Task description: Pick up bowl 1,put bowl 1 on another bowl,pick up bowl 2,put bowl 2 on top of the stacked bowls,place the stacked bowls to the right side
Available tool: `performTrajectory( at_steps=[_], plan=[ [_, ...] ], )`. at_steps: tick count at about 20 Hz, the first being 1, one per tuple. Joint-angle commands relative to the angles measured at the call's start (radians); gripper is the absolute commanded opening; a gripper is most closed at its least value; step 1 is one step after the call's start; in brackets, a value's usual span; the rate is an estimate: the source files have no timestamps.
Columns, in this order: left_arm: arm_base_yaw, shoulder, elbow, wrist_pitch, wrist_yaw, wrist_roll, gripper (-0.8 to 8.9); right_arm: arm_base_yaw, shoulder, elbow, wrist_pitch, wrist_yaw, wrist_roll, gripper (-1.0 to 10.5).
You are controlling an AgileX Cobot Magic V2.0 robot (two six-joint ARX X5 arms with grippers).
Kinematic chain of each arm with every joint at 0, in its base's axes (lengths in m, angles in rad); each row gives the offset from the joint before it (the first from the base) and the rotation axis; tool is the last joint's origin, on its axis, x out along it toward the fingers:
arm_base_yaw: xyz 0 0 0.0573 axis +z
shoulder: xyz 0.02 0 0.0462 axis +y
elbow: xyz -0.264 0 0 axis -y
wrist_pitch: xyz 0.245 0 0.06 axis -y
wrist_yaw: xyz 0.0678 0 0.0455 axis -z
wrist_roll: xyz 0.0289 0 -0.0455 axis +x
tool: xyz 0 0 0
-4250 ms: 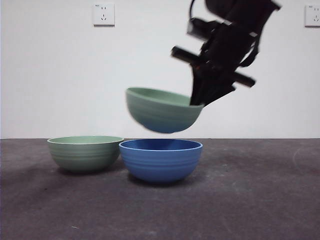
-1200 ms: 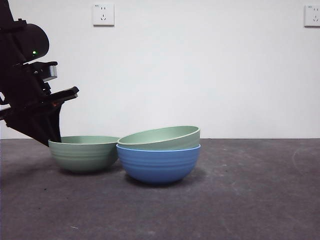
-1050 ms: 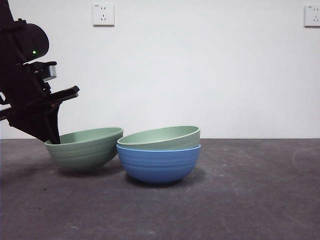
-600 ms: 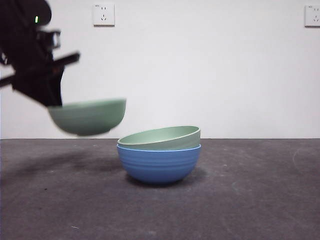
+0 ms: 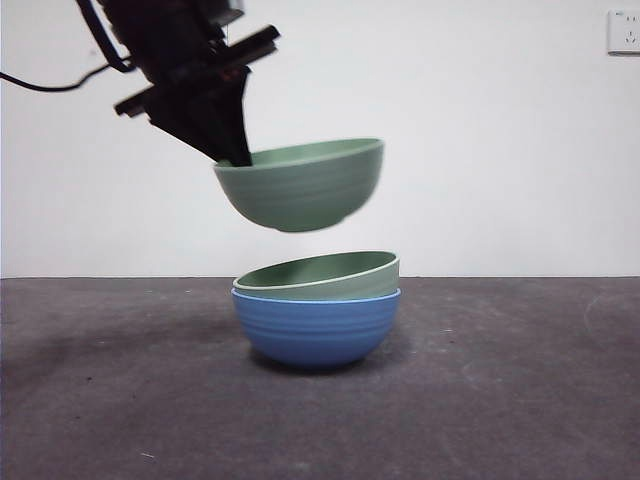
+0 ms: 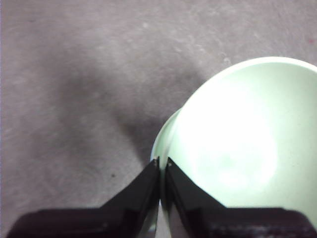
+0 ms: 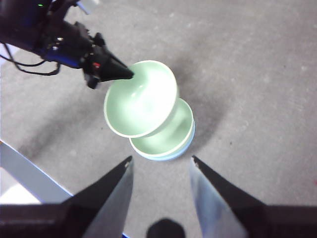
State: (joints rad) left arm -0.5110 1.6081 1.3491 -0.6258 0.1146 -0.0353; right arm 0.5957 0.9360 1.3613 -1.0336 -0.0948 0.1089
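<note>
We see the dark table (image 5: 520,400) running wide and bare to either side of the stack, with plenty of free surface all round. On it sits the blue bowl (image 5: 316,325), upright, and nested inside it a sage-green bowl (image 5: 325,277) that lies tilted, its rim higher on one side than the blue rim beneath. Above that, clear of it with open air between, hangs the second green bowl (image 5: 300,185), slightly tipped. The left gripper (image 5: 232,155) has its jaws clenched on this bowl's rim, one jaw inside and one outside, the bowl reaching out away from the jaw tips. The right gripper (image 7: 161,163) waits high up, its jaws spread apart, with both bowls in view well beyond its tips.
</note>
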Motion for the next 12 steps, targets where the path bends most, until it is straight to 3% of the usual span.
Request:
performTrajectory(
  at_steps=[1,12],
  plan=[
    [-0.006,0.065,-0.003,0.017,-0.006,-0.022,-0.08,0.000,0.000,0.001,-0.013,0.000,0.005,1.9],
    [-0.016,0.177,-0.003,0.034,-0.003,-0.035,0.08,0.000,0.003,0.001,-0.031,-0.001,0.003,1.9]
  ],
)
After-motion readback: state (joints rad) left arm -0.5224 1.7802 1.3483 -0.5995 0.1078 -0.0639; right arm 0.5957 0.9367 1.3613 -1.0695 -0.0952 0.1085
